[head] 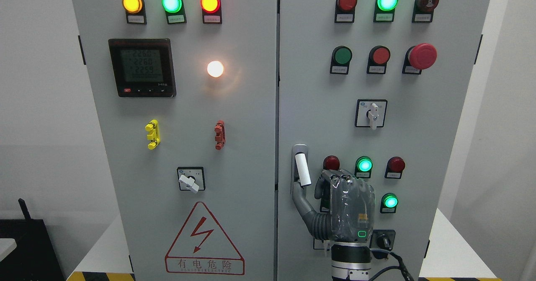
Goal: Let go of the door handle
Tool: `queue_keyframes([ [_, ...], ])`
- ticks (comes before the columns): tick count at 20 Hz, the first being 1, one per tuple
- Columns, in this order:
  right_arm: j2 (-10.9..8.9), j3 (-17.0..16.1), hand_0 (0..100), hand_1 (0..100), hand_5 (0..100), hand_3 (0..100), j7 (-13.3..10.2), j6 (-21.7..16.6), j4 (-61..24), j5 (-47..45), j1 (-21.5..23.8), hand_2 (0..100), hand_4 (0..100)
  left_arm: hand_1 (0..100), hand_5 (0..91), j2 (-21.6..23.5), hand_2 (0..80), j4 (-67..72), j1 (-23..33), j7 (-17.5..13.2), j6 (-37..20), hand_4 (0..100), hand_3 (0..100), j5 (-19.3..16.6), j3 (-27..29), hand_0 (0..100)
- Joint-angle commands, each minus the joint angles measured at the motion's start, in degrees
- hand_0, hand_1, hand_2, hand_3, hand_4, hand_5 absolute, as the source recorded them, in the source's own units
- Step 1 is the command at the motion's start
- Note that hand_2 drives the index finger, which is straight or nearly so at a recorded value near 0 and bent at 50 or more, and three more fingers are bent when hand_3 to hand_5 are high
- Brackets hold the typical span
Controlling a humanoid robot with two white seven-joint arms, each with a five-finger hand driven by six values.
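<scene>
Right hand [351, 207] raised against the cabinet's right door [418, 138], thumb stretched up-left touching the white door handle [302, 170]. Other fingers [335, 176] loosely curled, holding nothing, right of the handle.

White walls [37, 105], maybe white floor [104, 247].

On the black square digital meter with the greenish screen [142, 68], you can make out three rows of digits, probably 2260, 2280 and 2259; the blur leaves them uncertain. Low on the grey left cabinet door [184, 147], you see a red-outlined triangular warning sign with a lightning bolt [204, 239], reading 有电危险 above a smaller English line too faint to read. The small white label plates under the indicator lamps [136, 19] are illegible to you.
</scene>
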Motion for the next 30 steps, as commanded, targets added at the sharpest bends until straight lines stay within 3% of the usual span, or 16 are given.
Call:
queue_keyframes([
  [1,-0.25,-1.0,38,65,94,100,-0.1,-0.1,-0.1,-0.1,0.1,89,89,39,0.0,0.0,0.0,-0.4,-1.8,0.0,0.0,0,0,0.0,-0.6,12],
  [28,-0.78,-2.6,38,64,95,100,-0.2,-0.4,-0.7,-1.0,0.0,90,90,39,0.0,0.0,0.0,-0.5,-1.8,0.0,0.0,0,0,0.0,-0.6,12],
  [30,-1.48,-2.7,38,64,95,100,-0.3,-0.5,-0.7,-1.0,0.1,90,90,39,0.0,0.0,0.0,-0.4,-1.8,0.0,0.0,0,0,0.0,-0.6,12],
])
